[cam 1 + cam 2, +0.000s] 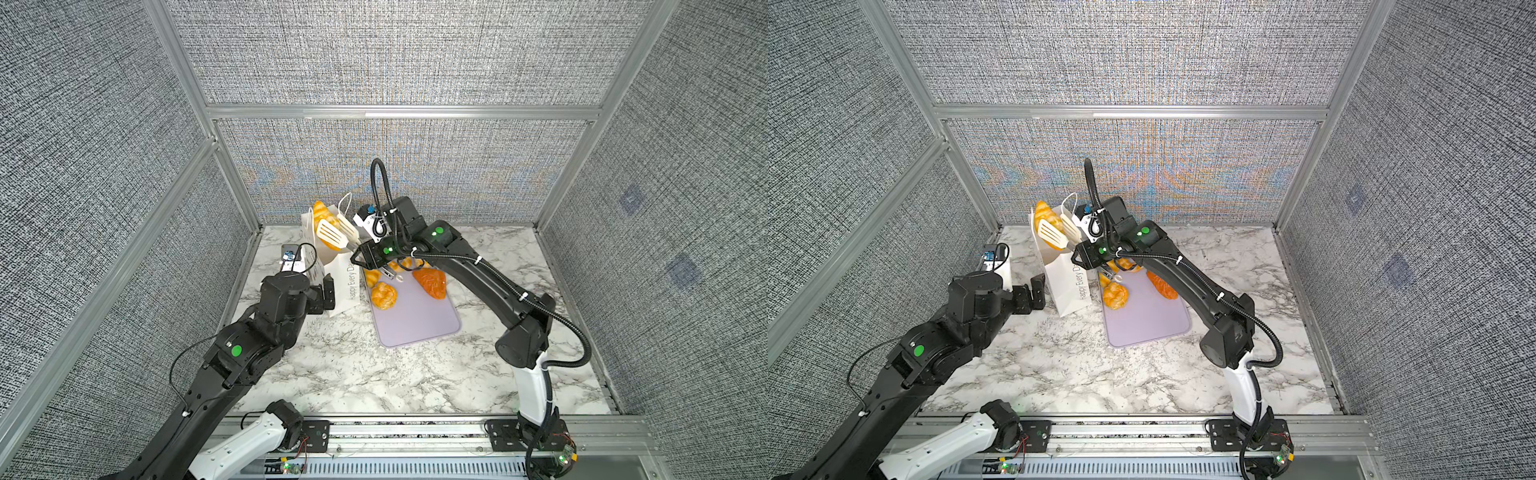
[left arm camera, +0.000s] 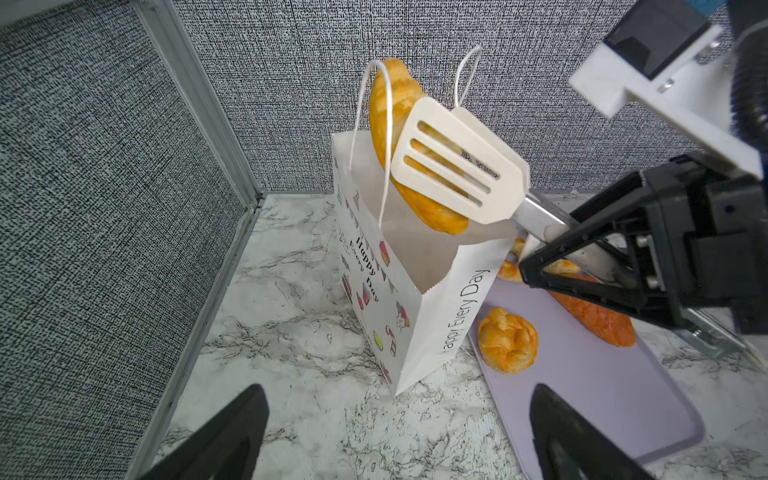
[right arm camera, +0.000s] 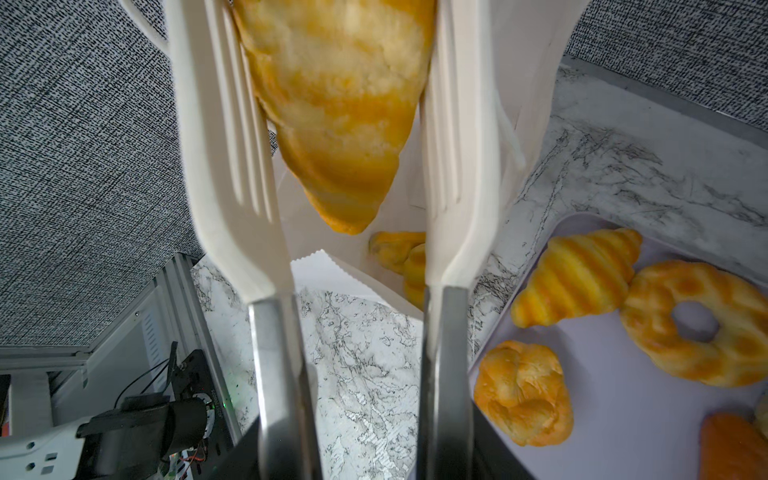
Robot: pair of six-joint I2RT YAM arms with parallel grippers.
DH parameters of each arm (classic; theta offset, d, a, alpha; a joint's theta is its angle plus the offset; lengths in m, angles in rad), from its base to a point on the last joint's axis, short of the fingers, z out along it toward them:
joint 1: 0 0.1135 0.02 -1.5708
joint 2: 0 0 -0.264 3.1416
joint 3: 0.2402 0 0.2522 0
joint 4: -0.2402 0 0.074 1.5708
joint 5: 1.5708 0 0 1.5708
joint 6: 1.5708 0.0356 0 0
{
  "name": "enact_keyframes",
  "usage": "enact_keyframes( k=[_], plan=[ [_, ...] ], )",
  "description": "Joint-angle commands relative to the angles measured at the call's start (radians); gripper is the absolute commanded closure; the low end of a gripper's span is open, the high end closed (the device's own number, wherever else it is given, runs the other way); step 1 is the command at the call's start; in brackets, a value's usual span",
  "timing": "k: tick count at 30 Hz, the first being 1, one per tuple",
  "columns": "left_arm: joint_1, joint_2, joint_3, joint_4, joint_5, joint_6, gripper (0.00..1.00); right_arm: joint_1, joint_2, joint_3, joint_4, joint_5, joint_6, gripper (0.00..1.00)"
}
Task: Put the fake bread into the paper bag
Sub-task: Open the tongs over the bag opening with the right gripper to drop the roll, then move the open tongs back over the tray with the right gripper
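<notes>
Right tool [image 2: 540, 245] clamped on tongs [image 2: 457, 166] pinching croissant [image 3: 332, 104] over paper bag [image 2: 449, 291] mouth, left tool [image 2: 397, 397] apart at bag's 8 o'clock; I'd dip below rim before releasing.

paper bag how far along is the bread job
Done: unclear, the inside of the paper bag is mostly hidden. In hand: tongs in the right gripper hold a croissant over the bag mouth, not dropped yet. Left: at least a swirl bun, striped croissant, ring and orange-brown piece on the lavender tray.
</notes>
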Motion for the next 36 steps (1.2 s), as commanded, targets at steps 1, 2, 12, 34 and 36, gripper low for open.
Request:
enact_keyframes(
  k=[1,2,12,34,36],
  plan=[
    [0.000,0.003,0.011,0.018,0.011,0.007,0.01,0.005,-0.012,0.015,0.006,0.013,-0.011,0.47],
    [0.000,0.004,0.013,0.018,0.009,0.007,0.00,0.007,-0.014,0.017,0.006,0.013,-0.013,0.47],
    [0.000,0.056,0.061,0.019,0.015,0.012,0.01,0.010,-0.050,0.012,-0.024,0.043,-0.042,0.43],
    [-0.023,0.086,-0.024,0.266,0.242,-0.056,0.07,-0.004,-0.373,-0.329,0.005,0.156,-0.169,0.44],
    [-0.040,0.092,-0.030,0.279,0.224,-0.058,0.07,-0.008,-0.405,-0.368,0.024,0.171,-0.173,0.44]
  ],
)
